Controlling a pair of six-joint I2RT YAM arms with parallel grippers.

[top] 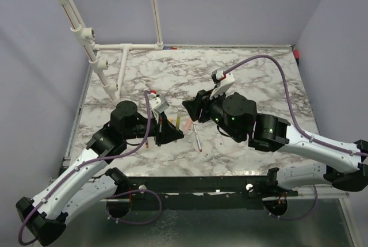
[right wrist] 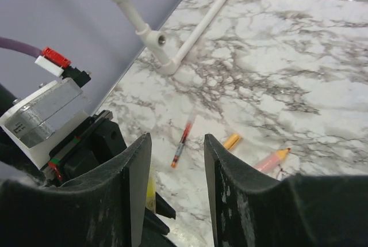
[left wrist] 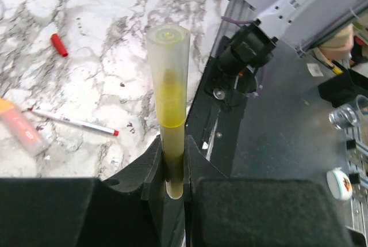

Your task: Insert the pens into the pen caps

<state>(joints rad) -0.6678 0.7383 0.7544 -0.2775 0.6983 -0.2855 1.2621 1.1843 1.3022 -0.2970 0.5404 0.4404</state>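
**One pen gripped on the left, loose pens and caps waiting**

The left gripper (left wrist: 172, 169) is pinching the yellow pen (left wrist: 168, 57) tightly at its lower end, so the pen is standing straight up out of the jaws. A frosted, see-through sleeve is covering its upper half, with a dark nib showing faintly inside. This one is probably capped, though I cannot tell whether the cap is fully seated.

Left of that gripper, a thin white pen (left wrist: 72, 121) with a red tip is lying bare on the marble. A red cap (left wrist: 58, 44) is sitting apart, farther out, and a salmon piece (left wrist: 23, 130) is showing at the frame's edge.

The right gripper (right wrist: 177, 155) is standing open and holding nothing. Beyond its gap a red pen (right wrist: 181, 143) is lying loose. A yellow-orange cap (right wrist: 232, 141) is sitting just right of it, and a salmon pen (right wrist: 271, 159) is lying farther right.

Most of the pairing appears to be waiting.
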